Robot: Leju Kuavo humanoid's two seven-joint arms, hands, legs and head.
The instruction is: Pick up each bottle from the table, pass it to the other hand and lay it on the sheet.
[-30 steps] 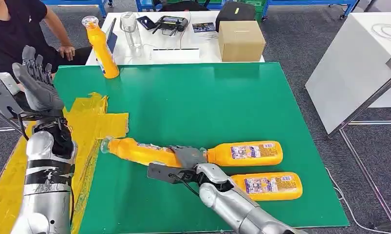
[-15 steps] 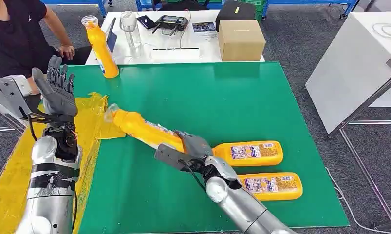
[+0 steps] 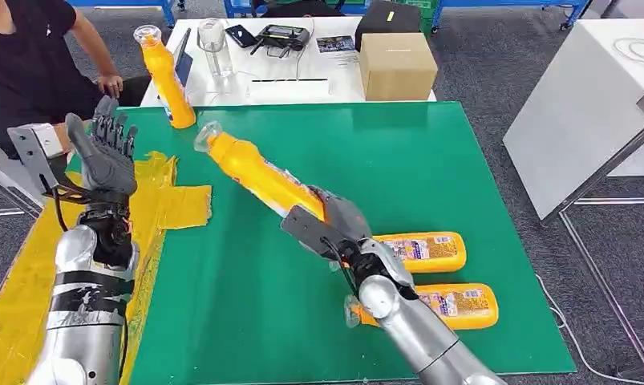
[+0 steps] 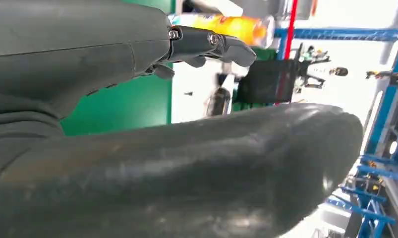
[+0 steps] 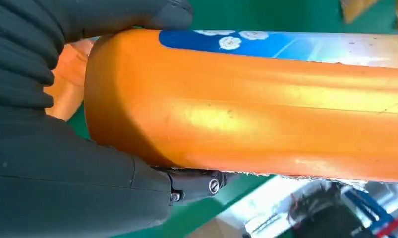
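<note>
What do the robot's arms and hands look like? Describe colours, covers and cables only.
Both arms are silver metal with rounded segments. The left arm carries black bands. The left robot hand and the right robot hand are dark grey with darker fingers, and each has a flat grey plate at the wrist. Thin black cables loop at both wrists. Close up, the cover is ribbed and small screws show.

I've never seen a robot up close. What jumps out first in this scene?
A silver arm's right hand grips a bright orange bottle by its base, tilted above the green table, cap toward the yellow sheet at the left. The left hand is raised over that sheet, fingers spread. Two more bottles lie side by side near the right arm, and another bottle stands at the far corner.
</note>
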